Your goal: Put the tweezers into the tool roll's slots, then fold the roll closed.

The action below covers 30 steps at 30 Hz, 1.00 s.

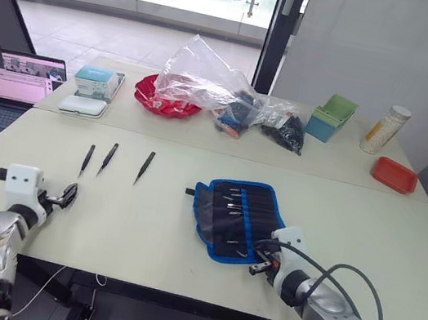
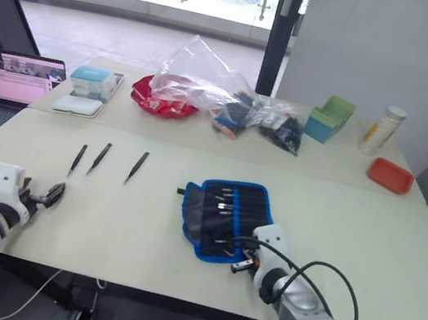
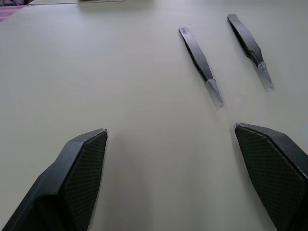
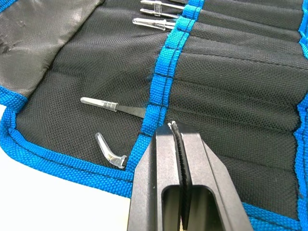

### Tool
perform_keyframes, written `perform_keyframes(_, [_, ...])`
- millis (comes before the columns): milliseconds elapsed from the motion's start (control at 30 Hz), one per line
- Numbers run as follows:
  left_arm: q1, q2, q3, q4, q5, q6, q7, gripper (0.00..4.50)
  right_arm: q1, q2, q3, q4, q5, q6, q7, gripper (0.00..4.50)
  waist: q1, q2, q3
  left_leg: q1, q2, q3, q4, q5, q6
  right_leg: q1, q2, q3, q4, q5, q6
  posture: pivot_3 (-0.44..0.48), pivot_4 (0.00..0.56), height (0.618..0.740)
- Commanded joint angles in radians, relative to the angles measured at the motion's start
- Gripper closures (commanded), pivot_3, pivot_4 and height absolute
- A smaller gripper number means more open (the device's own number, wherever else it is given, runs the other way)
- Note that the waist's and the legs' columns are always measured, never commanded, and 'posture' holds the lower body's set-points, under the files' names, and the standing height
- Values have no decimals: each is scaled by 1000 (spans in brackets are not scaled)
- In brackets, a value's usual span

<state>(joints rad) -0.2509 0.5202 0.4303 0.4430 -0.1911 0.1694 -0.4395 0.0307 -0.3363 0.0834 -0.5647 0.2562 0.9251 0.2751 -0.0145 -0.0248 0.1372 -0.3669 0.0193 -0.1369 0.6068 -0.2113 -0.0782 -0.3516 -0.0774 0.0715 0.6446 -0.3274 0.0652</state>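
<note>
Left eye view showed one table (image 1: 400,234) with one open tool roll (image 1: 239,217) right of centre and three loose tweezers (image 1: 145,167) in a row at centre left. Two more tweezers sat in the slots (image 4: 231,91) near the roll's near edge, their clear tip caps poking past the blue centre stripe (image 4: 166,62) in the right wrist view. Left wrist view caught two of the loose tweezers lying just beyond the left gripper (image 3: 171,144), whose fingers (image 3: 82,173) stood spread wide over bare tabletop, grasping nothing. Right gripper (image 4: 179,144) hovered at the roll's near edge, fingers pressed together, with nothing visible between them.
</note>
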Motion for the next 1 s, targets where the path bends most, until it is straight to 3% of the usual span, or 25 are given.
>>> perform_keyframes(33, [-54,-25,-91,74,36,31,8,53,22,4,20,77,-13,52,-17,4500,0,0,-1,0,0,0,0,0,0,0,0,0,0,0,0,0,150,740])
perform_keyframes(233, [-148,-75,-124,113,41,79,57,53,14,8,23,82,-16,50,-21,4500,1,-1,-1,0,0,0,0,0,0,0,0,0,0,0,1,0,150,740])
perform_keyframes(267, [-154,-83,-124,111,40,86,66,585,13,9,24,81,-16,50,-22,4500,0,-1,-1,0,0,0,0,0,0,0,0,0,0,0,1,0,150,740])
perform_keyframes(667, [-202,-121,-78,67,4,209,156,4323,23,14,17,70,-17,51,-32,4500,-2,-2,-1,-1,-1,0,0,0,0,0,0,0,0,0,1,0,150,740])
perform_keyframes(1000, [-175,-98,-27,-59,-21,232,221,4458,26,7,12,68,-15,49,-30,4500,-6,-5,1,-1,0,0,0,0,0,0,0,0,0,0,1,0,150,740])
